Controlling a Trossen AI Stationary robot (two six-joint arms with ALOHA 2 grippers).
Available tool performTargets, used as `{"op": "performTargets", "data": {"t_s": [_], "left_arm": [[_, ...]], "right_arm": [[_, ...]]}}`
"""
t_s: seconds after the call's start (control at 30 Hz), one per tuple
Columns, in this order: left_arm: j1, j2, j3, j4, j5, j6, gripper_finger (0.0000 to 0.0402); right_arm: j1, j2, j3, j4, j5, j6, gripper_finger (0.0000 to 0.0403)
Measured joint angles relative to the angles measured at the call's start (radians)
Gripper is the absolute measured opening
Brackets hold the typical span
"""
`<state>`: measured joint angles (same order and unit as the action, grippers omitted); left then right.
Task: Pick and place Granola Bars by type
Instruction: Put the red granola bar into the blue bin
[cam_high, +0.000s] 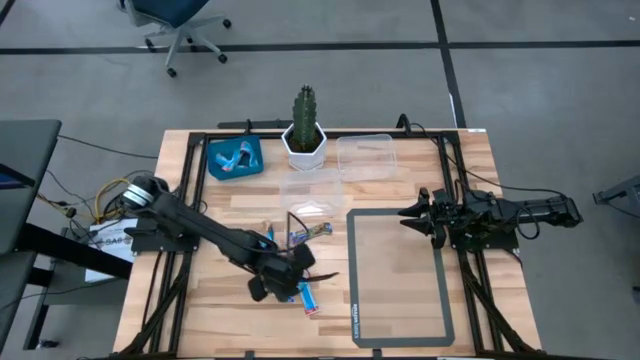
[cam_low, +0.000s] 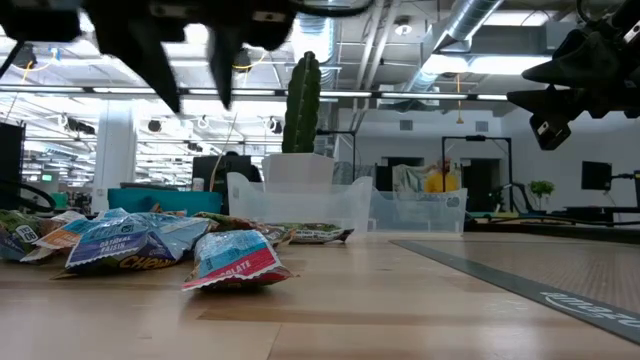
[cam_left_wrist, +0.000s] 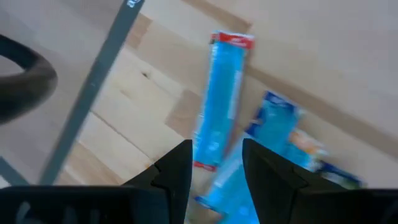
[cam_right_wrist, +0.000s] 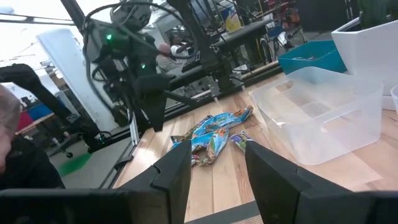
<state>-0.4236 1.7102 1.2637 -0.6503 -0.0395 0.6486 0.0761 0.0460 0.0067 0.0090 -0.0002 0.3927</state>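
Several granola bars lie loose on the wooden table: a small pile (cam_high: 303, 234) (cam_low: 135, 243) and light blue bars nearer the front edge (cam_high: 308, 297). In the left wrist view one light blue bar with red ends (cam_left_wrist: 221, 99) lies flat, with other blue bars (cam_left_wrist: 275, 124) beside it. My left gripper (cam_high: 305, 272) (cam_left_wrist: 216, 163) (cam_low: 195, 85) hangs open above these bars, pointing steeply down and touching nothing. My right gripper (cam_high: 408, 215) (cam_right_wrist: 214, 158) waits open and level at the right side. Some light blue bars lie in the blue tray (cam_high: 212, 150).
Two clear plastic containers (cam_high: 365, 155) (cam_high: 310, 190) stand at the back middle, next to a cactus in a white pot (cam_high: 303, 135). A grey-framed mat (cam_high: 352, 280) covers the right front of the table. A person shows in the room beyond the table's left side in the right wrist view.
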Motion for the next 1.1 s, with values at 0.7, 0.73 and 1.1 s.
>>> {"op": "performTargets", "data": {"t_s": [0.7,0.73,1.1], "left_arm": [[-0.034,0.191,0.025,0.179,0.000,0.112,0.0206],[-0.034,0.191,0.025,0.172,0.009,0.116,0.0210],[-0.034,0.267,0.024,0.216,0.006,0.118,0.0219]], "right_arm": [[0.000,0.000,0.000,0.000,0.000,0.000,0.0142],[0.000,0.000,0.000,0.000,0.000,0.000,0.0143],[0.000,0.001,0.000,0.001,0.000,0.000,0.0142]]}}
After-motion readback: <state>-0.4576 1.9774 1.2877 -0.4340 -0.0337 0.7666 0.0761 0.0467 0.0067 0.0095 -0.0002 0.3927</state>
